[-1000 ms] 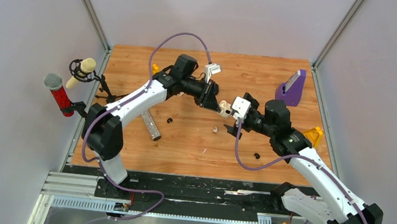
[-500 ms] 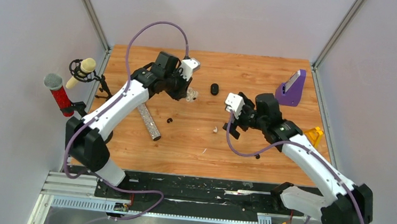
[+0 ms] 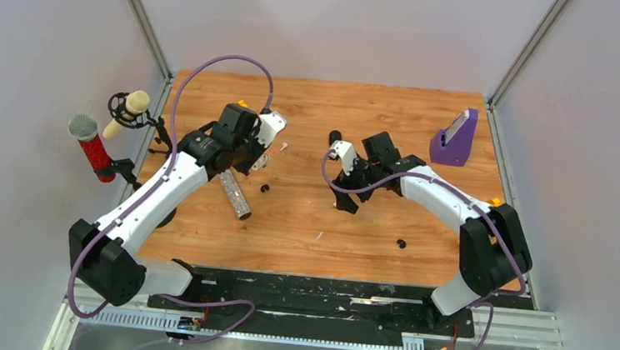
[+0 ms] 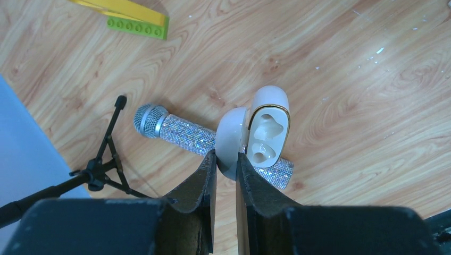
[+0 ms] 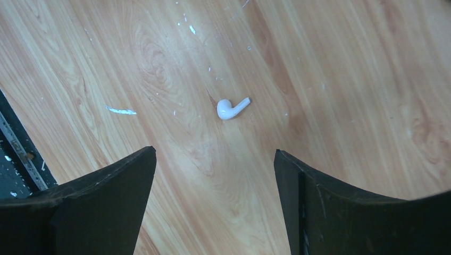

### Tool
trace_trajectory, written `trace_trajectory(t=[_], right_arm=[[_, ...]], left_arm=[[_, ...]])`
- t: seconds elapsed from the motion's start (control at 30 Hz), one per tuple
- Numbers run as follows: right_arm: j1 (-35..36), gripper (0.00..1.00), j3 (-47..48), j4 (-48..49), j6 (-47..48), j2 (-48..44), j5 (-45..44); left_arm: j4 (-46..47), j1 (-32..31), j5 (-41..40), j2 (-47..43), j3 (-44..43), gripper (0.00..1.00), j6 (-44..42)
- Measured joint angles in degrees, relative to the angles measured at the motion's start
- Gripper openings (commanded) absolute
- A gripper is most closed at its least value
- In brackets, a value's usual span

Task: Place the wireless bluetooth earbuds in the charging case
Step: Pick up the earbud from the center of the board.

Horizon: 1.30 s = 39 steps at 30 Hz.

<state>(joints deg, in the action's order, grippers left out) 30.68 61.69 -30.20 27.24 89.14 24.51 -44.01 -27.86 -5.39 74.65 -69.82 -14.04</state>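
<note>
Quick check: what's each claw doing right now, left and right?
Left claw: closed on the open white case.
Right claw: open, empty, a white earbud lying below it.

The earbud (image 5: pixel 232 108) looks glossy white plastic, the table (image 5: pixel 330 74) smooth wood.

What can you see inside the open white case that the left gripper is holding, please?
The gold-rimmed half of the case shows moulded hollows that look empty. The other half faces away from the camera, so its inside is hidden.
</note>
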Motion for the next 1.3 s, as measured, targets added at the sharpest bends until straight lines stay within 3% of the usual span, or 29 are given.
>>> trace_trajectory(t=[0.2, 0.47, 0.7, 1.13, 1.3], right_arm=[[0.0, 0.75, 3.0, -2.7, -2.9, 6.8, 0.2], [-1.4, 0.56, 9.1, -4.5, -6.6, 12.3, 3.1], [-1.2, 0.56, 7.6, -4.2, -6.3, 12.3, 4.2], [2.4, 0.5, 7.3, -3.5, -7.7, 17.4, -2.4], [2.6, 0.42, 7.5, -3.6, -8.6, 17.7, -3.1]], left_arm=[[0.0, 0.1, 0.5, -1.2, 0.2, 0.16, -0.3], [-0.3, 0.2, 3.1, -1.1, 0.9, 0.16, -0.4], [-0.3, 0.2, 4.5, -1.0, 0.9, 0.17, -0.4], [0.0, 0.2, 6.2, -1.0, 2.2, 0.17, -0.4], [0.1, 0.2, 6.4, -1.0, 2.3, 0.17, -0.4]])
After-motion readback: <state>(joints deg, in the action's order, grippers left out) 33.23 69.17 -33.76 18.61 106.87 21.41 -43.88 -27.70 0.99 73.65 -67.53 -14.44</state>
